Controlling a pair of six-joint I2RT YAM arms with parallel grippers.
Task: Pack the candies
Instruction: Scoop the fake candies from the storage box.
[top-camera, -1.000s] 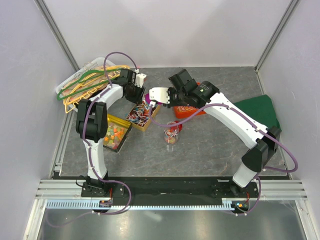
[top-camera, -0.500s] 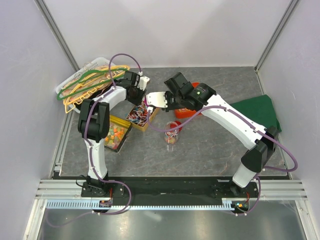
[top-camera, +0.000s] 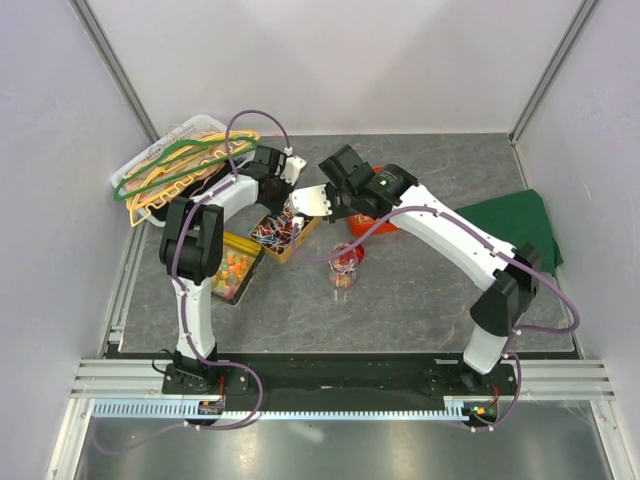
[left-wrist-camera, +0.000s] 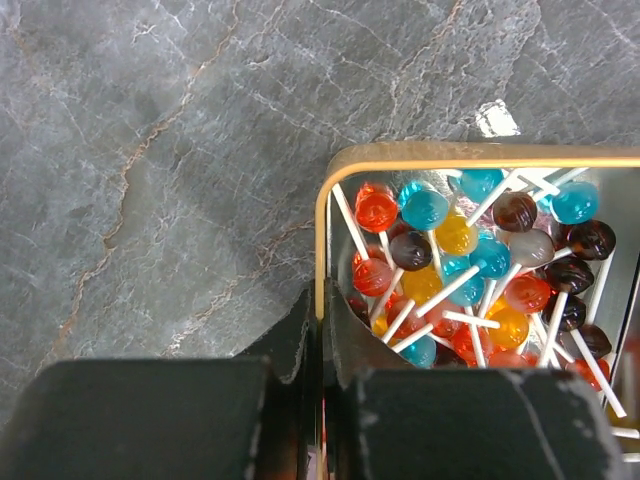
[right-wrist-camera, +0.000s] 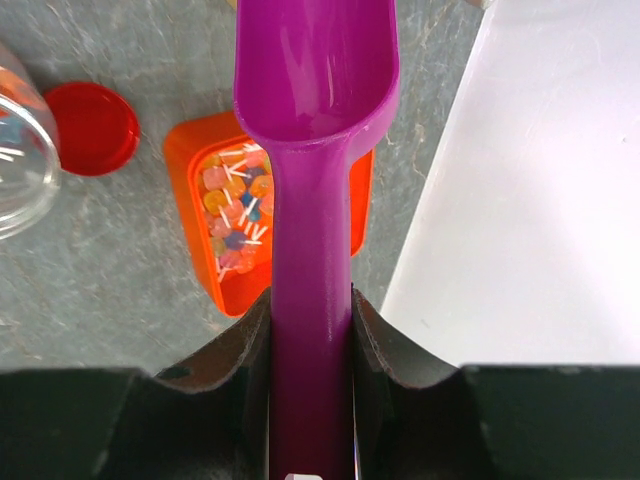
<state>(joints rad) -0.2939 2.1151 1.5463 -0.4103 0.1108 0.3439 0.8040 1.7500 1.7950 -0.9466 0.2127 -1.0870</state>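
Candies on white sticks, red, blue, yellow and brown, fill a gold-rimmed tin tray (left-wrist-camera: 480, 155). My left gripper (left-wrist-camera: 324, 305) is shut on that tray's back rim, one finger inside and one outside. It is also visible from above, where the left gripper (top-camera: 287, 203) sits at the tin tray (top-camera: 275, 240). My right gripper (right-wrist-camera: 311, 310) is shut on the handle of a purple scoop (right-wrist-camera: 315, 80) whose bowl looks empty. The scoop hangs to the left of an orange tray (right-wrist-camera: 190, 160) holding more small candies (right-wrist-camera: 235, 215). Coloured ball candies lie in a yellow tray (top-camera: 232, 268).
A clear jar (top-camera: 343, 270) with a few candies stands mid-table, a round red lid (right-wrist-camera: 90, 128) beside it. A white basket of hangers (top-camera: 170, 165) sits at the back left. A green cloth (top-camera: 520, 220) lies at the right. The white back wall is behind the scoop.
My left gripper has come down over the tin tray's rim and shut on it. The right gripper has turned a little with the scoop, almost in place.
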